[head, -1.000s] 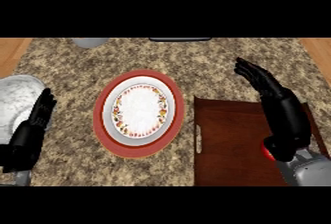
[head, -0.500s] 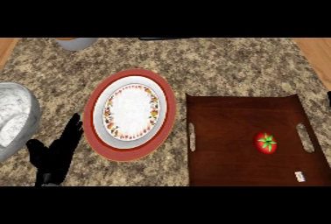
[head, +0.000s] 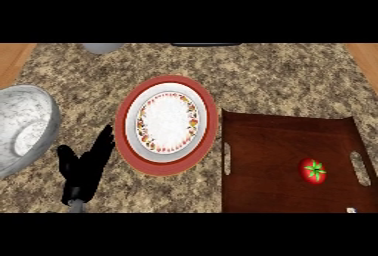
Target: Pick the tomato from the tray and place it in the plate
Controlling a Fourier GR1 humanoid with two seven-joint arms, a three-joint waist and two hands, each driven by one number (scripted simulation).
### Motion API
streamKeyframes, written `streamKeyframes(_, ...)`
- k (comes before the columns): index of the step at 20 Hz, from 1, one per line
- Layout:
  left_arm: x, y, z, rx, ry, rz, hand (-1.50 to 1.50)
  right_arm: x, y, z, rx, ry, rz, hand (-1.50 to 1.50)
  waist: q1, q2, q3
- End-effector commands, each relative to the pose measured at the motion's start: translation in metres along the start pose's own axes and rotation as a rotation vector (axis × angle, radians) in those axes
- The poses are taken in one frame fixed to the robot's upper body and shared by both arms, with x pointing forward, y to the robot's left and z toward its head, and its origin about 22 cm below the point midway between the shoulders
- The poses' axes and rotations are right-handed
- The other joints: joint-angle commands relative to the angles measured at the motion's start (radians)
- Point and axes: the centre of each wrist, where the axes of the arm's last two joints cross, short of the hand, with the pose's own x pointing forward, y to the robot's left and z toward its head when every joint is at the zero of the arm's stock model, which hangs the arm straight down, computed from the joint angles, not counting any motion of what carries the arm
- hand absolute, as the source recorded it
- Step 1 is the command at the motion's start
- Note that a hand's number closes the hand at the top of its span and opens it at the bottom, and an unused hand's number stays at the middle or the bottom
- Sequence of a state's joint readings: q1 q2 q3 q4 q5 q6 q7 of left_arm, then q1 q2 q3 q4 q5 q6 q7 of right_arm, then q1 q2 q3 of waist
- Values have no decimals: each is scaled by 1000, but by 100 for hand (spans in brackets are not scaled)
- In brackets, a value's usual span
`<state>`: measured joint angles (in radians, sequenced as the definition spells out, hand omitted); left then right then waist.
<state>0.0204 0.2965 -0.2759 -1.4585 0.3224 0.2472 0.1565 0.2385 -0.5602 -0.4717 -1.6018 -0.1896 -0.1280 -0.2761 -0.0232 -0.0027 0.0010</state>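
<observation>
A red tomato (head: 313,170) with a green stem lies on the dark brown wooden tray (head: 273,150) at the right, near the tray's right handle slot. The red-rimmed white plate (head: 167,122) with a patterned border sits in the middle of the counter, just left of the tray. My left hand (head: 86,168) shows at the lower left with fingers straight and open, pointing up beside the plate's left rim and holding nothing. My right hand is out of the view.
A large grey marbled bowl (head: 22,127) stands at the left edge, close to my left hand. A small grey object (head: 103,47) and a dark object (head: 205,44) sit at the counter's far edge. Wooden floor shows at both top corners.
The view has shifted, so plate and tray sit further right. My left hand has moved right, toward the plate's rim. The tomato stays on the tray.
</observation>
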Motion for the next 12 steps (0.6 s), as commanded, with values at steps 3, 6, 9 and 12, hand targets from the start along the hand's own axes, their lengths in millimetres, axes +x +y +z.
streamKeyframes(3, 2, 0, -7, -17, 17, 3, 0, 26, -23, -6, 324, 131, 267, -150, 9, 6, -4)
streamKeyframes(6, -6, -17, -3, -8, 20, 0, 0, 46, -14, 1, 425, 172, 347, -150, 8, 2, -4)
streamKeyframes(9, 1, 7, -3, -12, 9, -10, 0, 60, -7, 2, 454, 187, 391, -150, 17, 2, -2)
streamKeyframes(12, -14, -22, -7, -33, 7, -5, 0, 72, 18, 1, 486, 236, 458, -150, 23, 4, -2)
